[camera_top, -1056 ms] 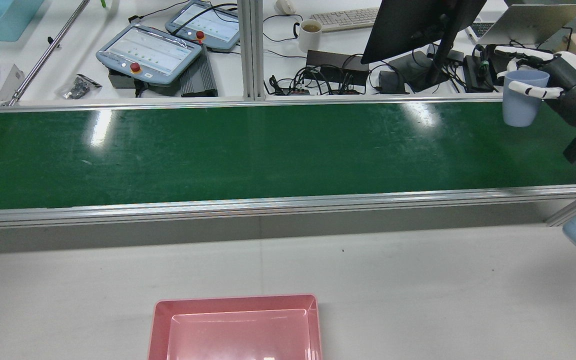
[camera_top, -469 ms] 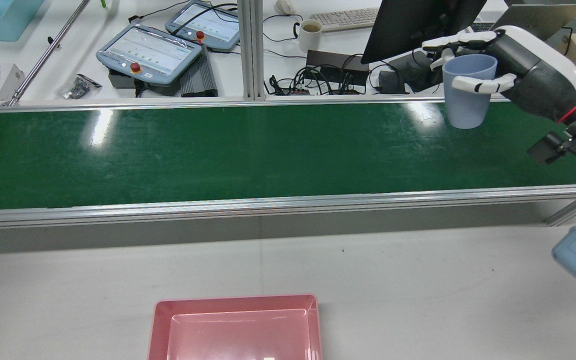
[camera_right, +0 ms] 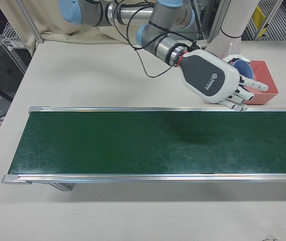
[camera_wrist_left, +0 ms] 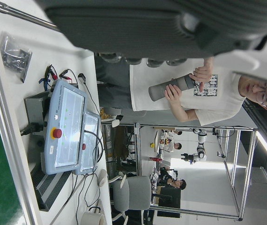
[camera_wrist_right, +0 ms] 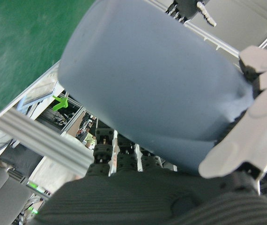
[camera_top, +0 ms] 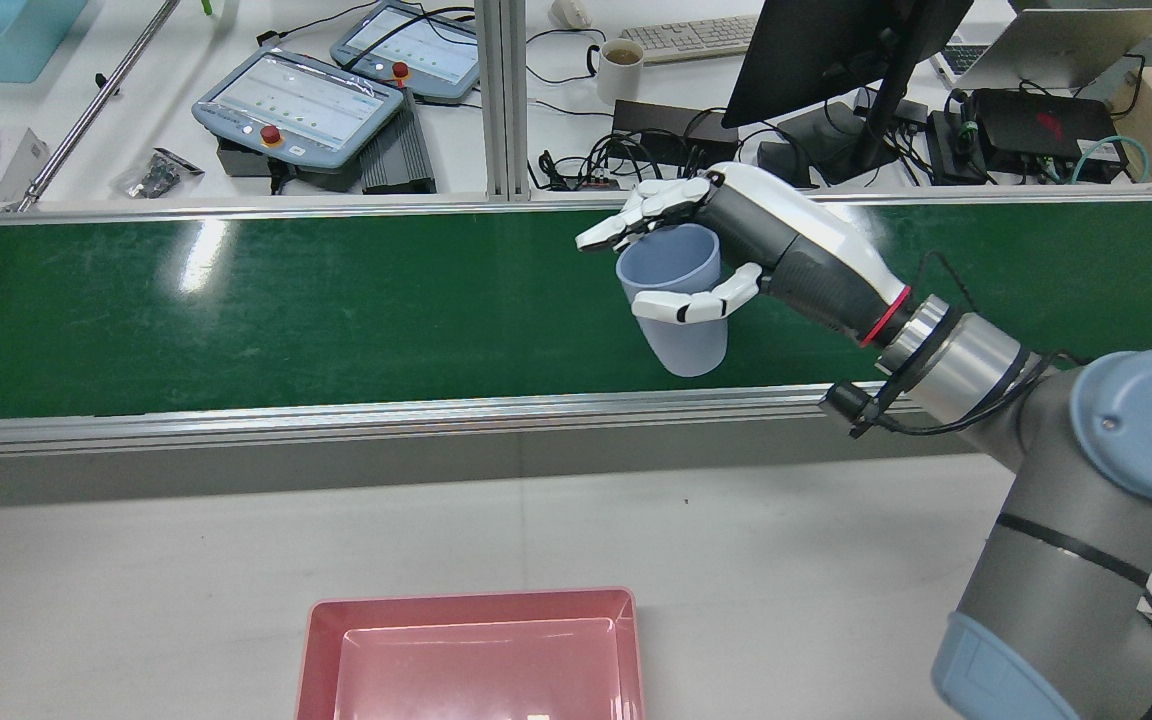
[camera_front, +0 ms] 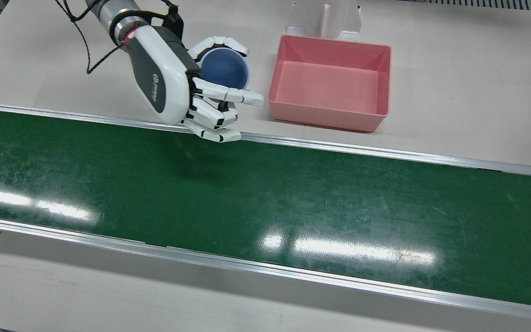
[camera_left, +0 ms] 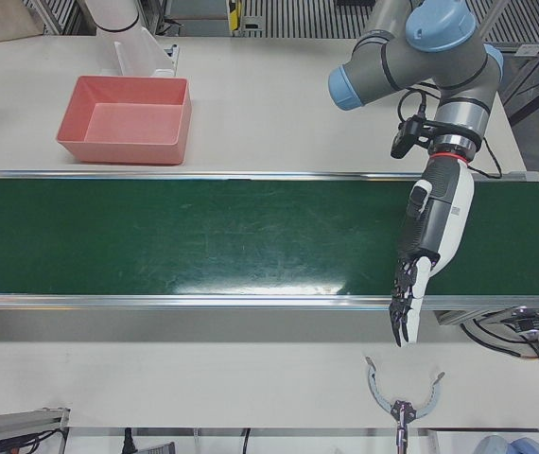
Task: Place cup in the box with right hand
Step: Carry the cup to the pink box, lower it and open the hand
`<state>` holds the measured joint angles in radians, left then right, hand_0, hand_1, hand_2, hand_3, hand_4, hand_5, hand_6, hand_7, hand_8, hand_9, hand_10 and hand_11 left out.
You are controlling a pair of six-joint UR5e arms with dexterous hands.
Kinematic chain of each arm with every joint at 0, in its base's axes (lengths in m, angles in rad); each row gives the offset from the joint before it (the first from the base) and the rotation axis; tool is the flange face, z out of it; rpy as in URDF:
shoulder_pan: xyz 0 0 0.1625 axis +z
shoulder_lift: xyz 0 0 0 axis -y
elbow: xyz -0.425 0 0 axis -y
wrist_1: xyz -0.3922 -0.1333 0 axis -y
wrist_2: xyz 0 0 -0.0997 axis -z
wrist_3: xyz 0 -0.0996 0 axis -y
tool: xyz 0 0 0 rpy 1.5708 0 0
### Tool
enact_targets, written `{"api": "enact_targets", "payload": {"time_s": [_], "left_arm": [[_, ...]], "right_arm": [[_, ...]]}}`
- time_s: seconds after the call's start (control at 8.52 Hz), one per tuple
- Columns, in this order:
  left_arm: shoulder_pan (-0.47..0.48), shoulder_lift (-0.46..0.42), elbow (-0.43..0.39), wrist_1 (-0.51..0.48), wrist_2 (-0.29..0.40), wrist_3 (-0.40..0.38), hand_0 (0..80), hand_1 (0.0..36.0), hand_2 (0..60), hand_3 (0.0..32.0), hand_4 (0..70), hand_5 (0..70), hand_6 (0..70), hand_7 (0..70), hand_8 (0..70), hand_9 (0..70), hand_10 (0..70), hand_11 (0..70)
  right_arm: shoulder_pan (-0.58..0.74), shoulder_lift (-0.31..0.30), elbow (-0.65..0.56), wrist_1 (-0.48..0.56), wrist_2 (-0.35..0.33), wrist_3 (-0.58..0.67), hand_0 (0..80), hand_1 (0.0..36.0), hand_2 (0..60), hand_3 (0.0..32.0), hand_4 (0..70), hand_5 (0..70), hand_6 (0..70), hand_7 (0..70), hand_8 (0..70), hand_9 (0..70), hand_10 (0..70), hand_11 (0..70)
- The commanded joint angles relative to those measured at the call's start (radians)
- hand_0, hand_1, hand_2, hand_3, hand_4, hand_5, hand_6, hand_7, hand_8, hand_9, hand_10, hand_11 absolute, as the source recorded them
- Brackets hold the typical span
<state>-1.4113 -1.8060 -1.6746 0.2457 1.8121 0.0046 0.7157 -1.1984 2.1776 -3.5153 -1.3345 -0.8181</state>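
Blue cup is held aloft in the right robot hand, fingers wrapped round its upper wall, thumb across the near side; mouth up, axis near upright, slightly tilted. In the rear view it is seen over the green conveyor belt, near the belt's robot-side rail. Pink box lies on the table on the robot's side of the belt, empty, open side up. From the cup, the box is toward the robot and off to the robot's left; in the front view the cup appears near the box but not over it. Judged: carry underway, release not yet due. Right arm is stretched forward and low, wrist angled inward. Left robot hand points its fingers nearly level over the far end of the belt, empty and loosely extended, well apart from the box.
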Motion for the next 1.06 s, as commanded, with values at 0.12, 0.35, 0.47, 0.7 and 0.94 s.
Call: {"api": "enact_targets", "payload": {"time_s": [0.12,0.35,0.47,0.7,0.94], "left_arm": [[0.0,0.001,-0.002,0.001,0.001,0.0,0.0,0.0,0.0,0.0,0.0,0.0,0.0,0.0,0.0,0.0,0.0,0.0],[0.0,0.001,-0.002,0.001,0.0,0.0,0.0,0.0,0.0,0.0,0.0,0.0,0.0,0.0,0.0,0.0,0.0,0.0],[0.0,0.001,-0.001,0.0,0.001,0.0,0.0,0.0,0.0,0.0,0.0,0.0,0.0,0.0,0.0,0.0,0.0,0.0],[0.0,0.001,-0.001,-0.002,0.001,0.0,0.0,0.0,0.0,0.0,0.0,0.0,0.0,0.0,0.0,0.0,0.0,0.0],[0.0,0.001,-0.001,-0.002,0.001,0.0,0.0,0.0,0.0,0.0,0.0,0.0,0.0,0.0,0.0,0.0,0.0,0.0]], "right_arm": [[-0.336,0.068,-0.007,-0.011,0.136,-0.153,39.5,19.4,60.0,0.0,32.2,6.6,32.8,70.0,38.0,62.4,17.8,26.2],[-0.471,0.059,-0.007,-0.008,0.228,-0.203,43.6,12.5,30.5,0.0,30.2,5.0,23.5,70.0,25.8,50.0,8.7,13.1],[-0.488,0.054,-0.01,-0.007,0.251,-0.202,44.7,0.0,0.0,0.0,31.9,1.2,14.9,70.0,12.3,30.2,0.0,0.1],[-0.505,0.054,-0.035,-0.002,0.267,-0.197,13.5,0.0,0.0,0.0,25.7,0.0,7.4,40.2,4.1,14.2,0.0,0.0],[-0.516,0.051,-0.038,-0.004,0.267,-0.197,0.0,0.0,0.0,0.0,31.9,0.0,9.8,53.5,7.0,20.2,0.0,0.0]]}}
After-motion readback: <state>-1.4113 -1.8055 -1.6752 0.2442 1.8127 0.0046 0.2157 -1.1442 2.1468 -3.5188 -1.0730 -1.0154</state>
